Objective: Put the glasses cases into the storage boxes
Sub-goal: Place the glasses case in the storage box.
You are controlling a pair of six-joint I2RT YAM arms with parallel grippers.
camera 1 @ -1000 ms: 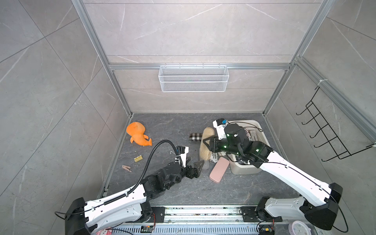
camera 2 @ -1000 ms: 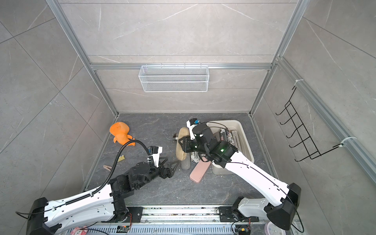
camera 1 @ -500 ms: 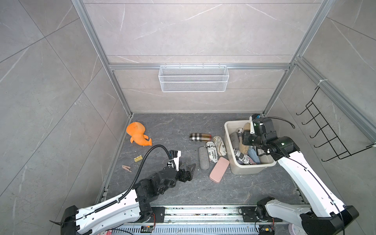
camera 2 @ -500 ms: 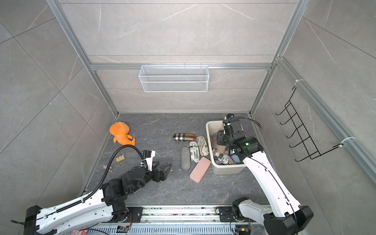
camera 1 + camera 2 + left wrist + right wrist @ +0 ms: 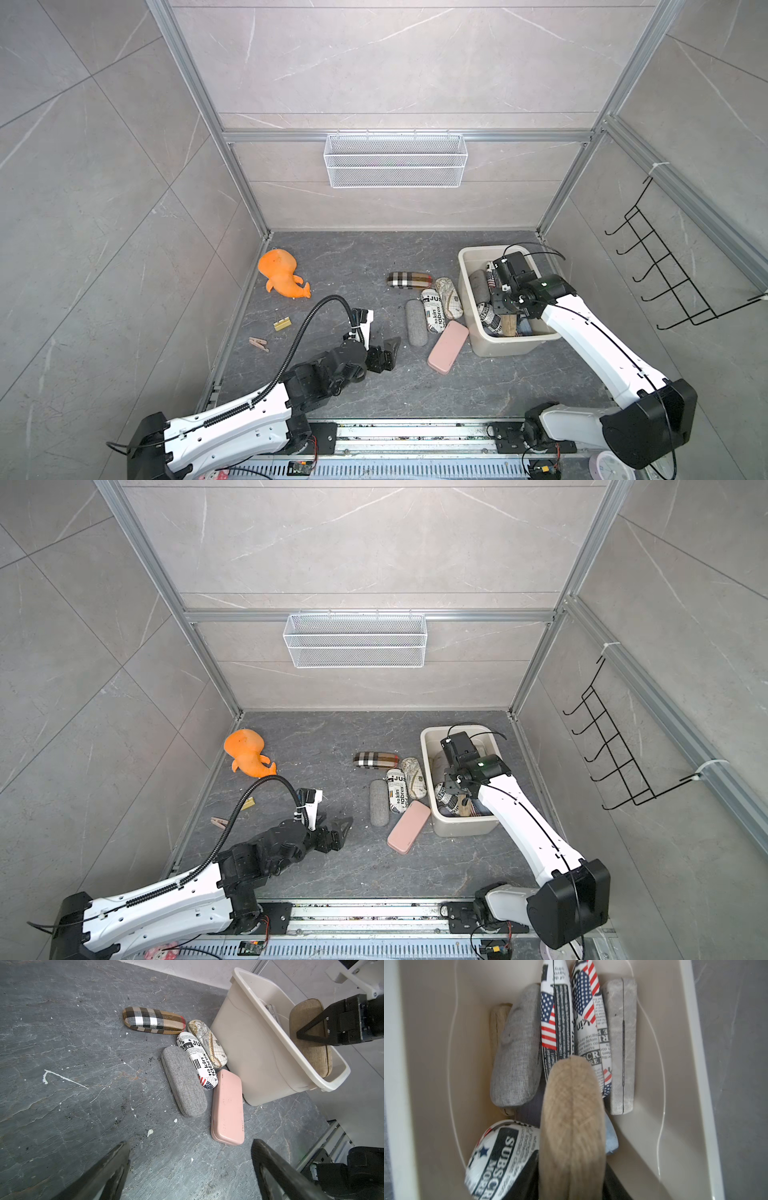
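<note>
The storage box already holds several cases stood on edge. Over its near end the right end effector pinches a tan case across its width, pointing down into the box. Five more lie on the tabletop just beside the box, on the left arm's side: pink case, grey case, newspaper-print case, map-print case and plaid case. The left end effector faces them, spread and empty. All look light and rigid. The smooth pink shell probably slips, so grip it mid-length across its narrow sides.
</note>
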